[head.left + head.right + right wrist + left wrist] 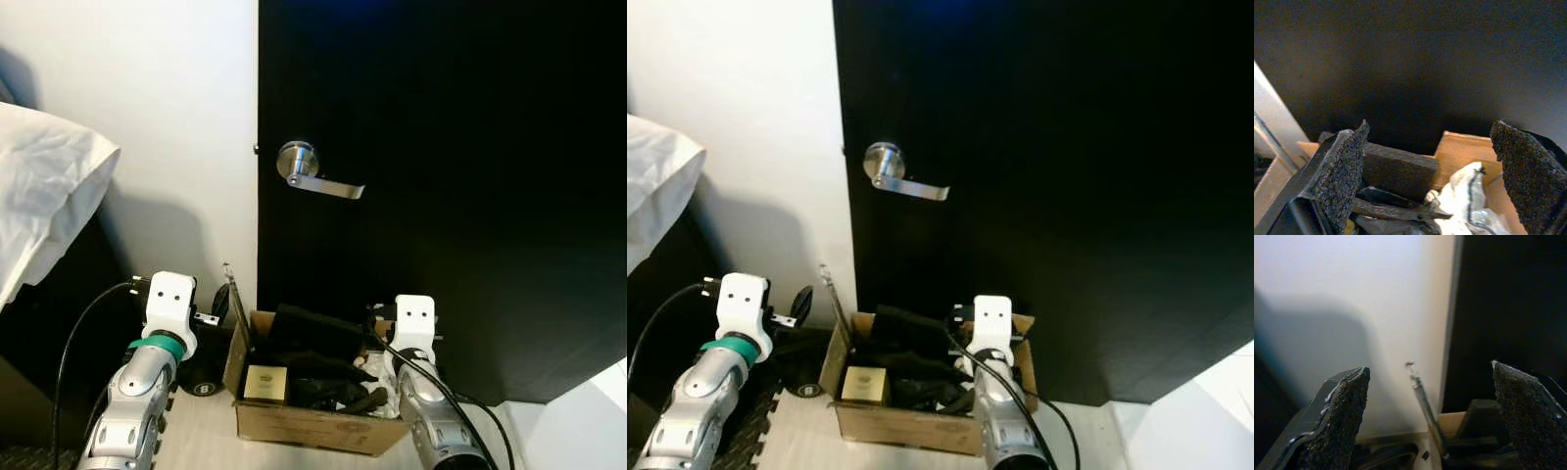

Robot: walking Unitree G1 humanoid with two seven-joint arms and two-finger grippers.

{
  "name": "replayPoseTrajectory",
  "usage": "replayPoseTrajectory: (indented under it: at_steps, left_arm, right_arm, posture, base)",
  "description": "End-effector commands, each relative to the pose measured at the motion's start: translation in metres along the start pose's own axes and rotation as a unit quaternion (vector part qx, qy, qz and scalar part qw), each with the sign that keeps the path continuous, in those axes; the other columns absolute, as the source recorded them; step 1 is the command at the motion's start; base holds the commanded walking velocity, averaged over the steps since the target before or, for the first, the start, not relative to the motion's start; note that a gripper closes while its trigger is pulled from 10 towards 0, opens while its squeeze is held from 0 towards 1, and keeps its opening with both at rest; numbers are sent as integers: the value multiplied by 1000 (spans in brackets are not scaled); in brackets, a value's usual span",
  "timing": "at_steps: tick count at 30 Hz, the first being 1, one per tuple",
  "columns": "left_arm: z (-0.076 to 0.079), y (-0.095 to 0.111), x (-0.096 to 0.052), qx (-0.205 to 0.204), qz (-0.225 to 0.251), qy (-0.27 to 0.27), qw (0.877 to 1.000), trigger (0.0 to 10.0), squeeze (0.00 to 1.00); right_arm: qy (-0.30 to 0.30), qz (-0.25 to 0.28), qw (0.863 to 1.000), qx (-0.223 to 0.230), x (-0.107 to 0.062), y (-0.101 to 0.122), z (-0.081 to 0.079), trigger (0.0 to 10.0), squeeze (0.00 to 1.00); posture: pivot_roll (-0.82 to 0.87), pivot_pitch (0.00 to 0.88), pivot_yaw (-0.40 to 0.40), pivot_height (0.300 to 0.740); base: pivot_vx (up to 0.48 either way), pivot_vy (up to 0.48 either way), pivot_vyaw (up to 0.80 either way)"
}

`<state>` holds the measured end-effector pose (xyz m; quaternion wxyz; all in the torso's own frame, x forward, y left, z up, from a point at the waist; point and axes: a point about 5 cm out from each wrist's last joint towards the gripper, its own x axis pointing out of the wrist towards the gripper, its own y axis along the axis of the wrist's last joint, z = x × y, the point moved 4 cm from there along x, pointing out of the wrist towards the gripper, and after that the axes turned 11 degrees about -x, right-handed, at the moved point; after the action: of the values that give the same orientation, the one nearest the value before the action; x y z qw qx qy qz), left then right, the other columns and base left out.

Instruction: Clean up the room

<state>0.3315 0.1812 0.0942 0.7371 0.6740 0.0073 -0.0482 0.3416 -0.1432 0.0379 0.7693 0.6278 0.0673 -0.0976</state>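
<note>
With both the left hand and right hand spread apart and empty, the cluttered cardboard box against the black door is judged light but floppy, best gripped by opposite side walls.

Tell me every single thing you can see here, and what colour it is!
Door: one, black, shut, straight ahead.
Door handle: one, silver lever, on the door's left side.
Wall: white, left of the door.
Pillow: one, white, far left.
Cardboard box: one, brown, open, on the floor against the door.
Box contents: dark items, a small gold box, a white crumpled thing.
Thin metal rod: one, silvery, standing at the box's left edge.
Left gripper: black fingers, open, facing the wall.
Right gripper: black fingers, open, above the box.
</note>
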Motion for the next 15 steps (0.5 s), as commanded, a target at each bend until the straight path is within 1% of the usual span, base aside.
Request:
replayPoseTrajectory:
  at_steps: [1, 8, 13, 15]
  left_arm:
    - [1, -4, 0, 5, -11, -2, 1000, 10000, 0]
    - [3, -4, 1, 8, -12, -3, 1000, 10000, 0]
    - [2, -4, 1, 8, -12, 0, 1000, 10000, 0]
    - [1, -6, 0, 8, -14, 4, 1000, 10000, 0]
  right_arm:
    - [-3, -9, 1000, 4, 0, -5, 1, 10000, 0]
    - [-6, -3, 1000, 5, 1, -2, 3, 10000, 0]
    - [5, 7, 1000, -9, 1, 2, -1, 10000, 0]
    - [8, 13, 1000, -15, 1, 3, -2, 10000, 0]
  posture:
    - [127, 0, -20, 740]
    - [130, 0, -21, 740]
    - [130, 0, -23, 740]
    - [132, 0, -27, 740]
  base:
    - [0, 0, 0]
    - [0, 0, 0]
    - [0, 0, 0]
    - [0, 0, 672]
